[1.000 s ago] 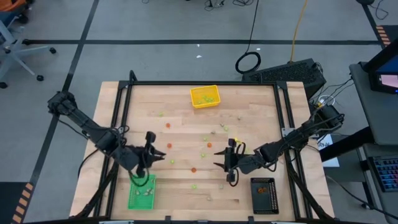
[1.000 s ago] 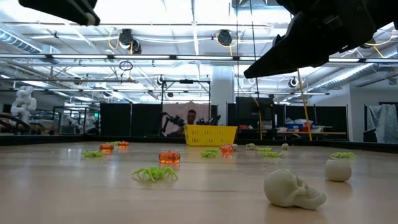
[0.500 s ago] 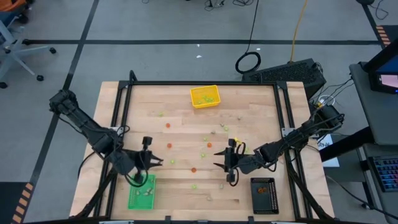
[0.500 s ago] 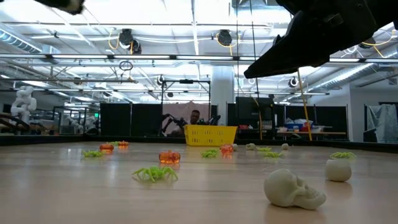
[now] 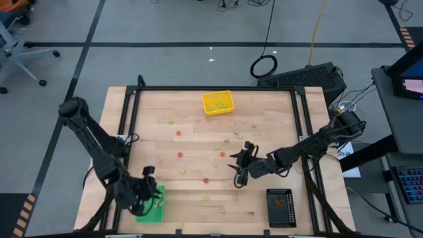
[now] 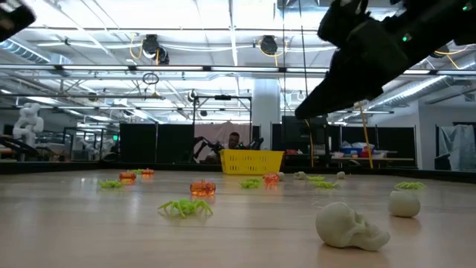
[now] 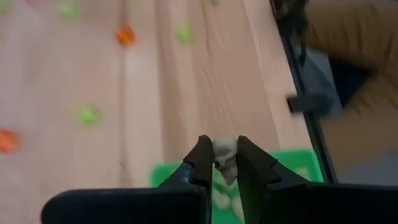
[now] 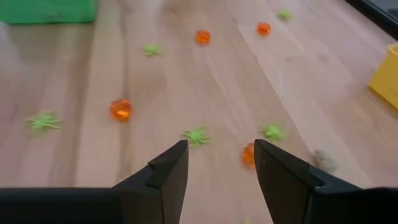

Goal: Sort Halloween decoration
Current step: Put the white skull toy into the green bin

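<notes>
The left gripper (image 7: 221, 163), pinching a pale skull (image 7: 224, 152), has swung back over the green tray (image 5: 153, 206) at seven o'clock; release looks near. The right gripper (image 8: 219, 163) gapes empty mid-table.

Two dark jointed arms; right tool (image 8: 217, 163): black angular fingers.

The left claw (image 7: 221, 163) sits at the high view's lower left, fingers pinched nearly together. The right claw (image 8: 217, 163), centre-right, seems raised, fingers apart.
</notes>
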`<state>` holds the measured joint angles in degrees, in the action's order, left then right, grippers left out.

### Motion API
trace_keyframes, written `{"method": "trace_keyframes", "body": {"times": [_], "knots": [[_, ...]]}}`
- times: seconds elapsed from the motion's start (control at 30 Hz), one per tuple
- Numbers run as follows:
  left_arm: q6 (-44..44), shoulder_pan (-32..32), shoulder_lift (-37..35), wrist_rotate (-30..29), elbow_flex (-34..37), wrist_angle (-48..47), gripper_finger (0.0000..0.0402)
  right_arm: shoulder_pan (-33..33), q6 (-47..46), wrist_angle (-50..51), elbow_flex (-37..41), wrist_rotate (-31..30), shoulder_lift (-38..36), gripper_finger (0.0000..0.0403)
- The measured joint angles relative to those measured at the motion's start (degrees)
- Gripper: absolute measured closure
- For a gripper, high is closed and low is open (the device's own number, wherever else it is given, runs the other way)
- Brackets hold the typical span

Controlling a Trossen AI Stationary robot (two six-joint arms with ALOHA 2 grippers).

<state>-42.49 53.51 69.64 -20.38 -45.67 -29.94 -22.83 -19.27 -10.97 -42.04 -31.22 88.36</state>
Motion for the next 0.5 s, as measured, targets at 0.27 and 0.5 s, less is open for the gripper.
{"method": "trace_keyframes", "body": {"times": [0.27, 0.5], "knots": [[-6.62, 2.17, 9.37, 5.7, 0.0, -0.17, 0.0365, 3.89, -0.1, 0.29, 0.0, 3.25, 0.0, 0.0234], [-8.27, 2.15, 12.24, 6.71, 0.0, -0.03, 0.0344, 4.3, 1.82, -7.48, -0.01, 9.11, 1.96, 0.0234]]}}
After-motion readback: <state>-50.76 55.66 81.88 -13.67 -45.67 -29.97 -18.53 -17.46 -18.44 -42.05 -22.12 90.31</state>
